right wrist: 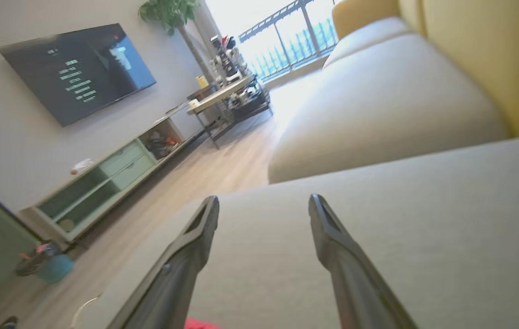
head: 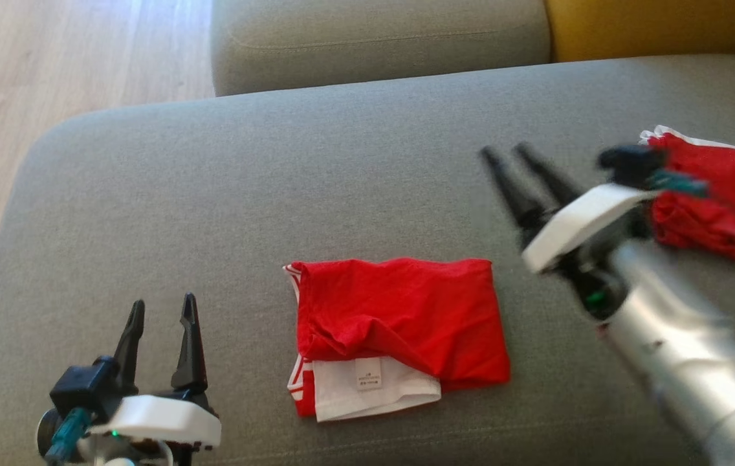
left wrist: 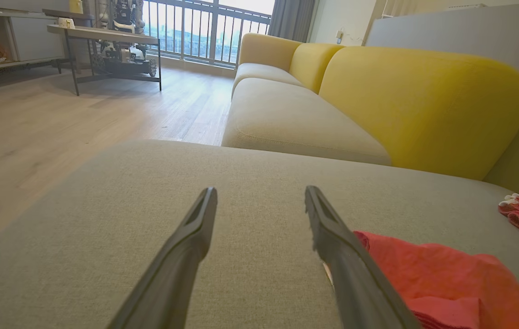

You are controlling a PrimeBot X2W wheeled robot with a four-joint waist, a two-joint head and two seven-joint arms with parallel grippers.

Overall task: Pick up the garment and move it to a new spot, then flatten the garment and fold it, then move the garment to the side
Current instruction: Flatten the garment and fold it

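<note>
The folded red garment (head: 400, 323) is lying crosswise on the sofa cushion (head: 212, 194), just right of the left gripper (head: 164, 304) and left of the right gripper (head: 505, 152), both standing spread and empty, neither looking clearly nearer.

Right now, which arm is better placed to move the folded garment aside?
Probably right: the right end effector, open, is beside the folded garment, towards the other red garment lying at the side.
</note>
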